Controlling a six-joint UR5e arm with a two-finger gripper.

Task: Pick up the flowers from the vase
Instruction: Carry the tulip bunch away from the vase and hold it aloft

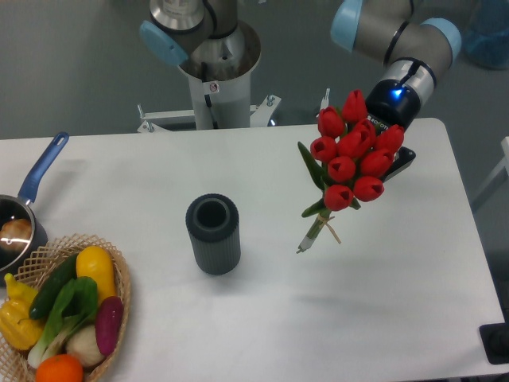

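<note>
We see the flowers (353, 155), a bunch of red tulip buds with green leaves and tied stems, already clear of the vase (213, 233) and held in the air to its right, above the white table (238, 318). The stem ends hang free, tilted down and to the left, touching nothing. The vase stands upright near the table's middle, its round mouth showing no contents, well apart from the bunch. The gripper (395, 159) sits behind the buds, which hide its fingers; we judge that it is closed on the bunch, since nothing else supports the flowers, but how wide the fingers stand we cannot tell. At the left edge we note a wicker basket (121, 310) of vegetables and a blue-handled saucepan (32, 191), both far from the action. We take the step in hand to be the lift-away after extraction, with the task essentially complete. The next move calls only for a steady hold, keeping the dangling stems clear of the vase rim and the table.
</note>
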